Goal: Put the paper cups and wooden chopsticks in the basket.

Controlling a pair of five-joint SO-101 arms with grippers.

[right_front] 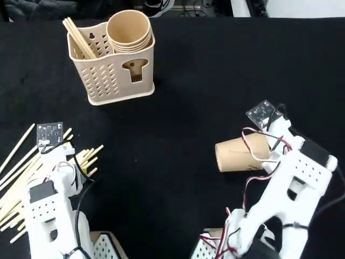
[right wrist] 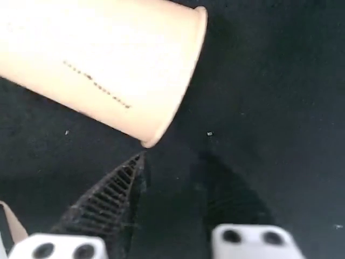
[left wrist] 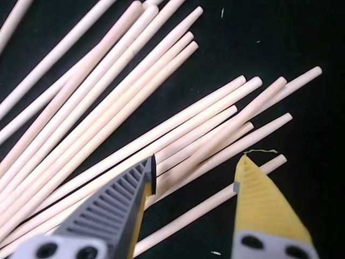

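**Left pincer** (left wrist: 197, 162): jaws wide apart, 1 finger grey and ribbed, 1 yellow. Grips nothing. It sits low over the loose wooden chopsticks (left wrist: 124, 108), with several sticks crossing the gap between the tips. Contact with them cannot be told. In the high view it (right_front: 69, 157) is at the near left of the table, over the same pile (right_front: 16, 178).

**Right pincer** (right wrist: 173, 159): jaws apart, 1 ribbed finger and 1 dark smooth finger. Grips nothing. The ribbed tip is just beside the rim of the lying paper cup (right wrist: 108, 65); whether it touches cannot be told.

**Basket** (right_front: 108, 75): beige plastic, upright, slotted walls, rounded corners, 2 compartments. It stands at the far left of the table, well apart from both arms.
- Compartment 1: a few wooden chopsticks (right_front: 80, 38), leaning, ends above the rim.
- Compartment 2: a nested stack of paper cups (right_front: 128, 29), mouths up.

**Lying paper cup** (right_front: 237, 154): 1 piece, tan, tapered, rolled rim, on its side at the near right, partly under the right arm.

**Loose wooden chopsticks**: pale, round, smooth, fanned and overlapping.

**Table** (right_front: 188, 97): black, matte.
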